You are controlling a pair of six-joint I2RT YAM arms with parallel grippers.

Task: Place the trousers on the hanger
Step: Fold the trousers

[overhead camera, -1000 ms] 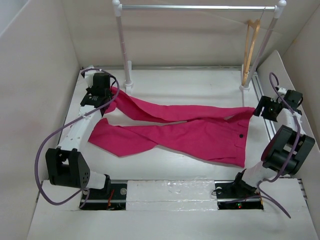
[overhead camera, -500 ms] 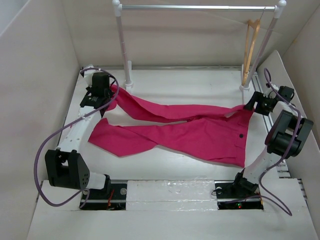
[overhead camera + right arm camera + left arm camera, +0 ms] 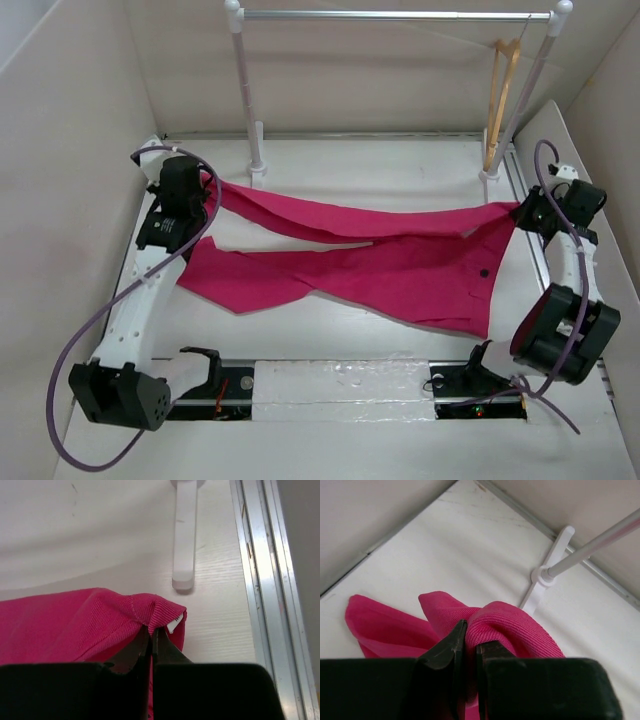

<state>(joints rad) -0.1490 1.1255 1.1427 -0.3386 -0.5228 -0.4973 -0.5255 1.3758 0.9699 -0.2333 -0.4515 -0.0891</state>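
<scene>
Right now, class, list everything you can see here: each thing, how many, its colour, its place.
table: one, white, under everything.
rack: one, white posts and grey rail, far edge of table.
hanger: one, light tan, hanging at the rail's right end.
trousers: one, magenta-pink, spread across the table.
cables: two, purple, one at each side.
left gripper: one, black, shut on a trouser leg, far left.
right gripper: one, black, shut on the waistband corner, far right.
</scene>
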